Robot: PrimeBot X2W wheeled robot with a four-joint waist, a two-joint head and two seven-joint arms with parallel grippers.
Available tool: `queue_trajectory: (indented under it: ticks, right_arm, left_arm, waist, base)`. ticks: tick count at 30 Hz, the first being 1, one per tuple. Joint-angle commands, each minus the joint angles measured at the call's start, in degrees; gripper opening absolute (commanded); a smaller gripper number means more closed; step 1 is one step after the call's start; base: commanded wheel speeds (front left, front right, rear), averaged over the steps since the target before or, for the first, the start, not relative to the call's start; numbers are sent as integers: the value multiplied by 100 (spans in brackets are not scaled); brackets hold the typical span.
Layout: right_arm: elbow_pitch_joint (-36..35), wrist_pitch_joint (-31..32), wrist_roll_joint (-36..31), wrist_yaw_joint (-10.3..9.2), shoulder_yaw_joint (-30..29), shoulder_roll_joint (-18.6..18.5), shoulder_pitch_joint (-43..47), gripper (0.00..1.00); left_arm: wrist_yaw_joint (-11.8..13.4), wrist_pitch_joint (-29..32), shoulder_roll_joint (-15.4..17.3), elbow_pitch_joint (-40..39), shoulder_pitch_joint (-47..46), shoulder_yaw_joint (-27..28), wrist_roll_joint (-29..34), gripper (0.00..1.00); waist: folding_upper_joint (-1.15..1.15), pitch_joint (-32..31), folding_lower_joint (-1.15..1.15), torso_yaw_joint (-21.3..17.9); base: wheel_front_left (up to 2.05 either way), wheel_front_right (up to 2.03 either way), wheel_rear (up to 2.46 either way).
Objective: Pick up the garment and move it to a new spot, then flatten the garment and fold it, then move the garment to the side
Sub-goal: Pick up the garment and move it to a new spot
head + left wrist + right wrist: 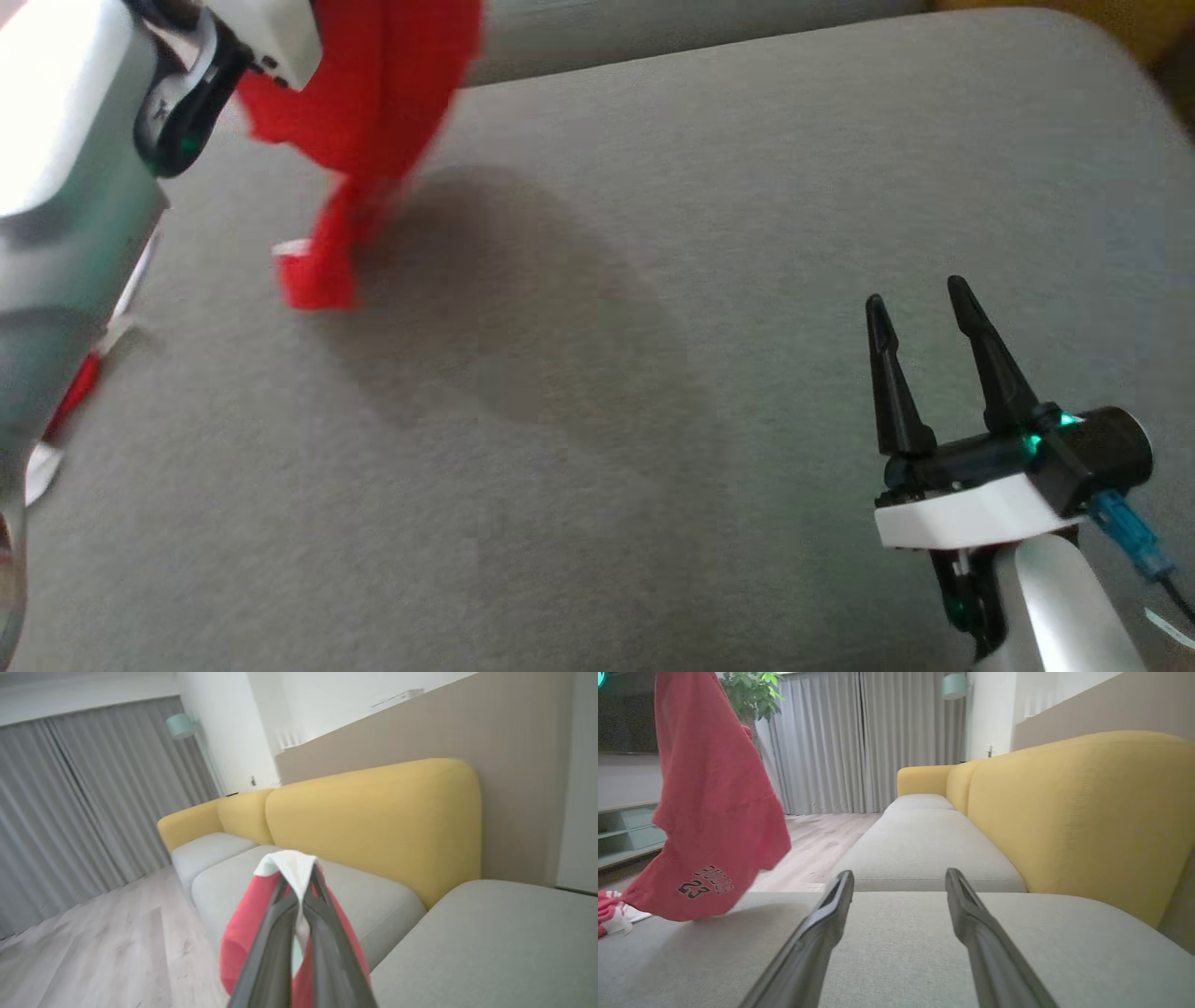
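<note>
red fabric garment point(373, 84) with a white trim, pinched in the left gripper point(299, 884) and hanging over the wide grey fabric sofa cushion point(672, 308).

the left gripper's two dark fingers are clenched on a white edge of the garment, with red cloth bulging on both sides of them. the garment dangles, blurred, at the far left of the cushion, and its lower end is close to the cushion surface; whether it touches i cannot tell. a dark print reading 23 shows near its hem in the right wrist view. the right gripper point(918, 294) sits low over the near right of the cushion, released, fingers spread, well apart from the garment. a rounded mustard-yellow sofa backrest point(1064, 812) runs along the right, with grey pleated curtains point(859, 742) and pale wood floor point(817, 840) beyond.
</note>
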Motion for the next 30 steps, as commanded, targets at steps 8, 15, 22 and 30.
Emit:
queue_trajectory:
  ticks: [8, 15, 22, 30]
  right_arm:
    - [-304, -6, 154, -4, 138, 27, -84, 100]
    - [-268, -6, 145, -4, -28, 28, 43, 100]
    - [-167, -6, 35, -4, -223, 28, 274, 100]
    - [229, -6, 136, -4, -434, 28, 644, 100]
  left_arm:
    - [10, -174, 128, -246, -308, -48, -294, 0]
    - [244, -873, 406, -645, 1672, -296, -617, 0]
    - [880, -1616, 119, -843, 4011, -137, -1059, 100]
    - [1779, -1650, -649, -1966, 5757, 1743, 358, 100]
  waist:
    - [0, -92, 1, -614]
    - [0, -102, 1, -335]
    - [0, -253, 1, 229]
    - [0, -821, 1, 973]
  base:
    - [0, 0, 0]
    - [0, 0, 0]
    - [0, 0, 0]
    - [0, 0, 0]
